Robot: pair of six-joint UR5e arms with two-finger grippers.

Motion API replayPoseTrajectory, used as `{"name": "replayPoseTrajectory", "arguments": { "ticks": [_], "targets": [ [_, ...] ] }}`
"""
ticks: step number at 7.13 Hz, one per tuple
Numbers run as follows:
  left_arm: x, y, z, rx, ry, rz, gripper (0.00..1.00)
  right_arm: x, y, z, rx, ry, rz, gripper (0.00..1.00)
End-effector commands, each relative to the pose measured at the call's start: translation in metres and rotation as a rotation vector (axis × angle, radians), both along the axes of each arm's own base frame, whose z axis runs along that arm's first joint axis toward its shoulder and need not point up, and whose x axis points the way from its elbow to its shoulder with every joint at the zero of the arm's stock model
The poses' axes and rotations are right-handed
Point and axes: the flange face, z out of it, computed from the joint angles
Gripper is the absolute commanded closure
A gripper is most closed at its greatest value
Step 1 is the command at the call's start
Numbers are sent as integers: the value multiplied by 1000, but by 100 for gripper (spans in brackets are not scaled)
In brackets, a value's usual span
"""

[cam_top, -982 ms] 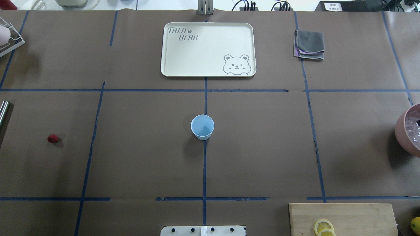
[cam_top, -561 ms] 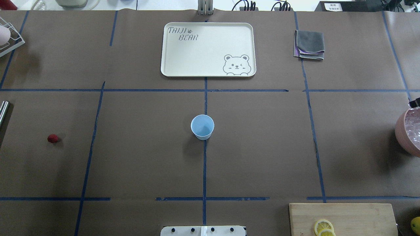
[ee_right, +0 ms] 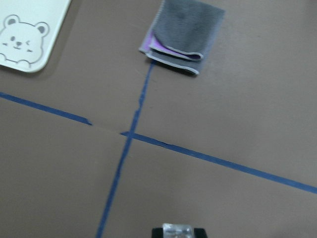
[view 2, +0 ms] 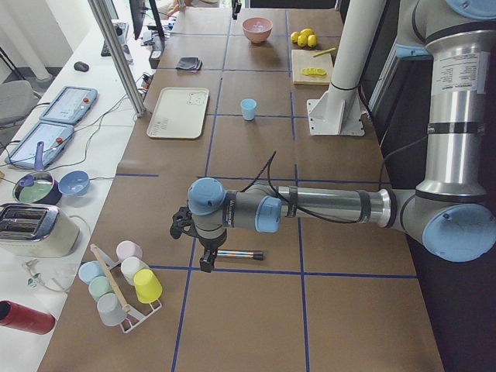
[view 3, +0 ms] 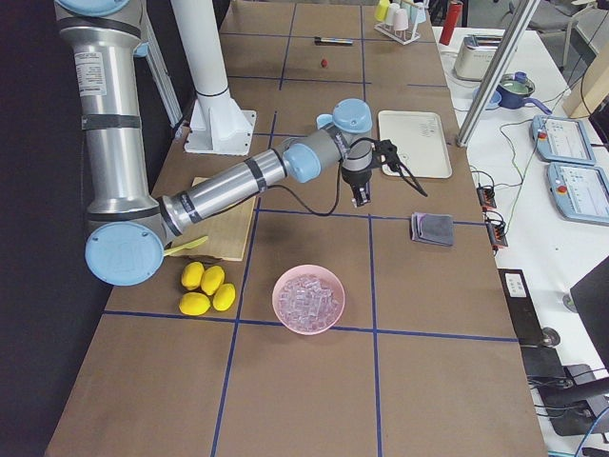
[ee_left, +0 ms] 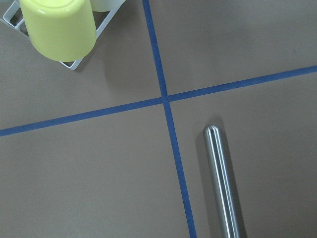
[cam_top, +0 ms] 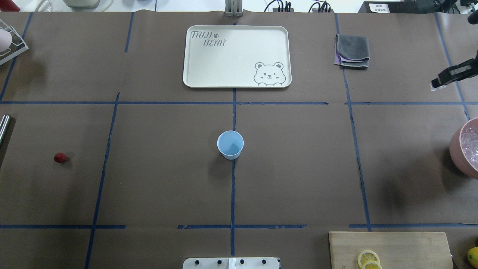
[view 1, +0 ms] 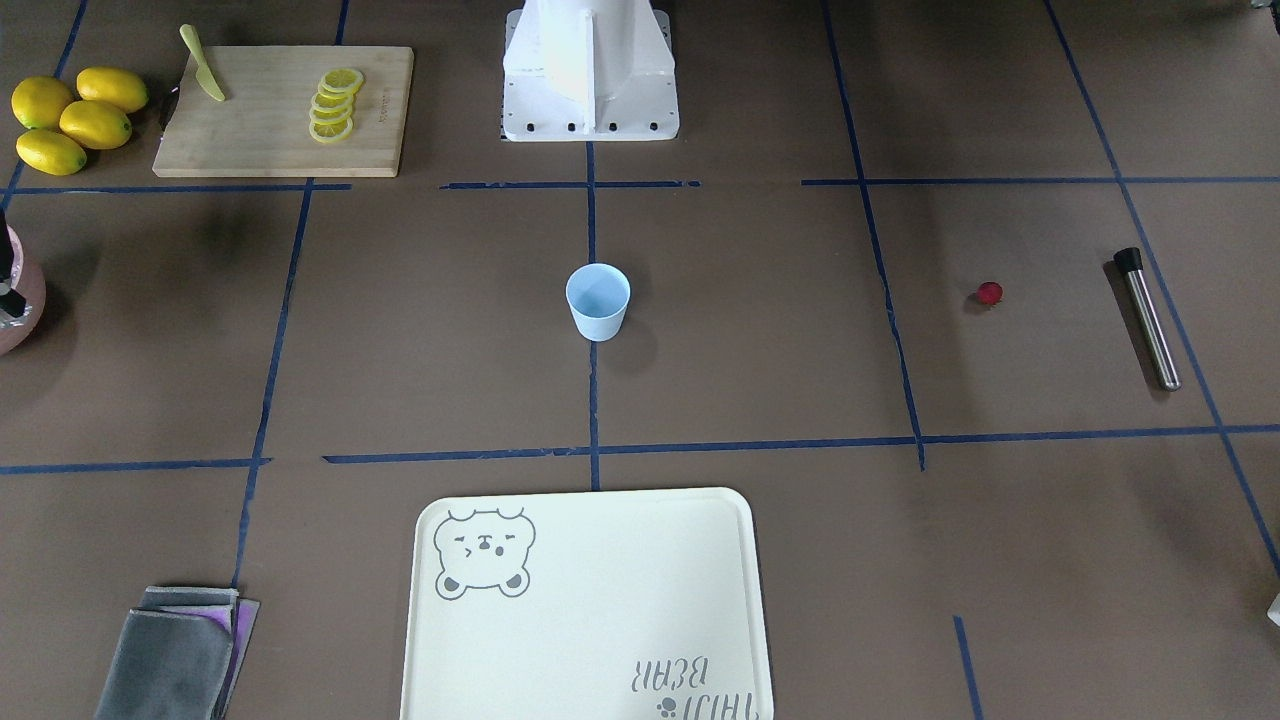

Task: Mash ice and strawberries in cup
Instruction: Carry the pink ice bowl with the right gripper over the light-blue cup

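light: bright, even, overhead | shadows: soft, beside cup | right wrist view: perhaps slightly motion-blurred

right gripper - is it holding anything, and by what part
The right gripper holds an ice cube, pinched by its sides at the tips of the jaws.

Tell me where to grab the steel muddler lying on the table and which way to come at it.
Take the steel muddler mid-shaft, straight down from above, jaws set across its thin width. It lies flat, a long slim cylinder with a black cap at one end, and there is bare table along both long sides. The left gripper hangs nearest it.
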Motion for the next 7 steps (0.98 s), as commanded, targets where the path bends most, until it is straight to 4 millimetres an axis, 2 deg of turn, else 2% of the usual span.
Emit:
{"name": "replayPoseTrajectory", "arguments": {
  "ticks": [1,2,3,4,5,6,7],
  "targets": [
    [0,-2,-4,8,0,0,0,-130,12,-84,-64,-35,0,100],
    [0,-3,-6,13,1,0,0,-198,33,-127,-104,-34,47,99],
    [0,-3,-6,13,1,0,0,-272,55,-186,-136,-1,108,96],
    [0,-2,-6,11,1,0,0,-336,71,-242,-142,37,141,92],
    [0,-2,-6,11,1,0,0,-393,79,-273,-177,45,160,88],
    [0,-2,-6,11,1,0,0,-437,85,-292,-170,76,171,87],
    [0,-2,-6,11,1,0,0,-457,102,-288,-164,93,148,86]
  ]
}}
